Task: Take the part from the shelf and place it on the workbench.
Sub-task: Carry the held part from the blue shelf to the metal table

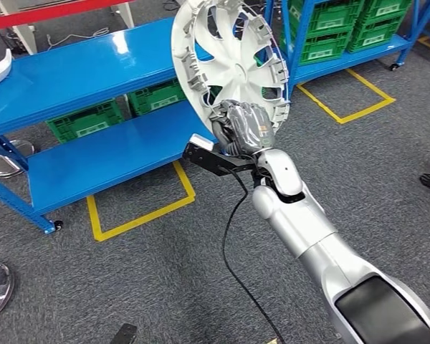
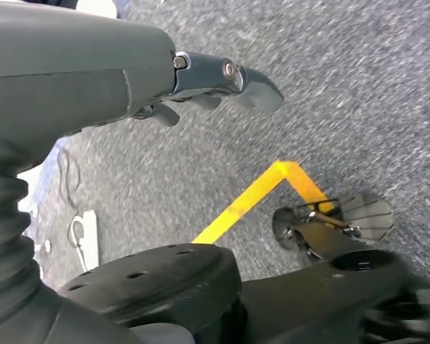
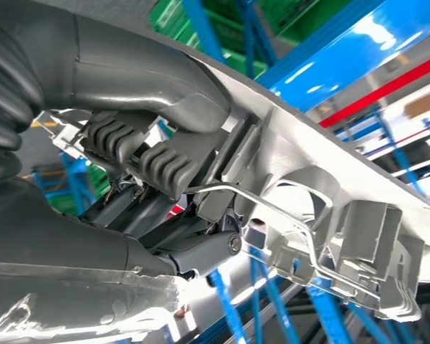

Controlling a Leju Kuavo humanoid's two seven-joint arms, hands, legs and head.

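The right hand [image 1: 244, 129] grips a white wheel cover [image 1: 231, 64] by its lower rim, holding it upright in the air, off the blue shelf [image 1: 94, 154], evidently for carrying. The left hand [image 2: 147, 79] hangs empty over the floor [image 2: 337, 86], fingers loosely apart.

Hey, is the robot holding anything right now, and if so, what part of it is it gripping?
Yes. The right hand grips the white wheel cover by its lower rim. The left hand holds nothing.
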